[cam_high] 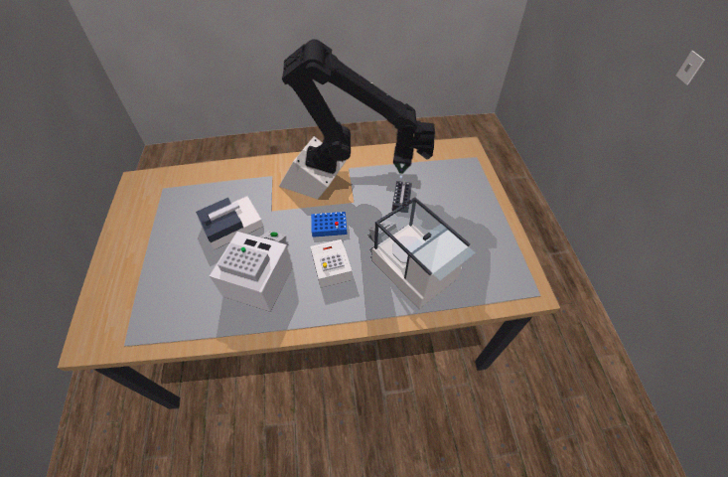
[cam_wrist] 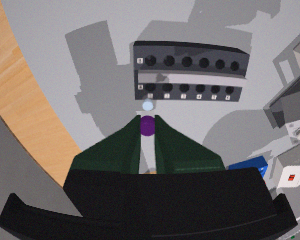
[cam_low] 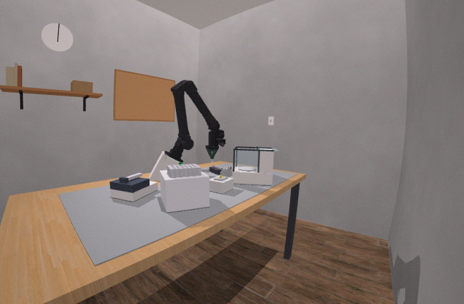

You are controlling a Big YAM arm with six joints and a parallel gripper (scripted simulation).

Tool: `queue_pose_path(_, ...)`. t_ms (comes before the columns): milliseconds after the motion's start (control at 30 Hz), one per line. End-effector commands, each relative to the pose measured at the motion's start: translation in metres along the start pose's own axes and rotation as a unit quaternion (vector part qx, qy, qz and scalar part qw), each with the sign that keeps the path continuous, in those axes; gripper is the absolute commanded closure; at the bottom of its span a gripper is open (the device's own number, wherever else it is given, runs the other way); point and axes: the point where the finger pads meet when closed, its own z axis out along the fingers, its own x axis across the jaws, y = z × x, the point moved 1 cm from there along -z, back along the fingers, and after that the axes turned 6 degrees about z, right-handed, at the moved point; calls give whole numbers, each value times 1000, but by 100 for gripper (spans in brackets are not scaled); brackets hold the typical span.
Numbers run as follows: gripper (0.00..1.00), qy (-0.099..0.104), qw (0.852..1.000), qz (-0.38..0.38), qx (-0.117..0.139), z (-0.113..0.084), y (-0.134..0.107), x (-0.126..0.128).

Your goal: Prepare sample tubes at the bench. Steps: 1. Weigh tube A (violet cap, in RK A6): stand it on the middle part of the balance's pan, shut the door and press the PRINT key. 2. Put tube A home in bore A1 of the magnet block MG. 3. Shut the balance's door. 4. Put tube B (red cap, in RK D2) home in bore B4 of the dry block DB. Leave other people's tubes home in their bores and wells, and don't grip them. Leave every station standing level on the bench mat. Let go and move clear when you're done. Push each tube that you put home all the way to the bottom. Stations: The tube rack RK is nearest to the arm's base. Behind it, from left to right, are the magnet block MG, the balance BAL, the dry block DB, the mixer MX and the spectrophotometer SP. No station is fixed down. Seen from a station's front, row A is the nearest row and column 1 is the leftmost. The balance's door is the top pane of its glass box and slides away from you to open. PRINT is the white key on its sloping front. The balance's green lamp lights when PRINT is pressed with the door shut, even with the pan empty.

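Note:
My gripper (cam_high: 400, 168) (cam_low: 212, 158) (cam_wrist: 147, 121) is shut on tube A, whose violet cap (cam_wrist: 147, 127) shows between the fingertips. The tube's pale tip (cam_wrist: 147, 105) points down, above and just short of the magnet block's near row at its column 1 end. The dark magnet block (cam_high: 394, 197) (cam_wrist: 192, 78) stands on the mat; its bores look empty. The balance (cam_high: 417, 287) (cam_low: 252, 178) has its glass door (cam_high: 453, 252) slid back, open; its pan (cam_high: 405, 244) looks empty. The red cap of tube B (cam_high: 336, 224) stands in the blue rack (cam_high: 326, 233) (cam_wrist: 247, 166). The dry block (cam_high: 335, 277) (cam_low: 221, 185) (cam_wrist: 288, 182) holds a yellow-capped tube.
The balance's open glass box stands close beside the magnet block. The white mixer (cam_high: 249, 292) (cam_low: 185, 195), with a green-capped tube, and the dark-lidded spectrophotometer (cam_high: 220, 226) (cam_low: 129, 184) stand farther off. The table's wooden edge (cam_wrist: 20, 90) runs left of the gripper in the wrist view.

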Motion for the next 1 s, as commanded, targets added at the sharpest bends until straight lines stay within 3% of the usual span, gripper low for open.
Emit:
queue_pose_path(0,91,5,1000,3,-14,-8,13,2)
queue_pose_path(300,91,5,1000,3,-14,-8,13,2)
queue_pose_path(333,91,6,1000,6,-26,-12,21,0)
queue_pose_path(567,91,6,1000,6,-26,-11,19,-1)
queue_pose_path(600,91,5,1000,3,-14,-8,13,1)
queue_pose_path(967,91,6,1000,5,-23,-10,15,-3)
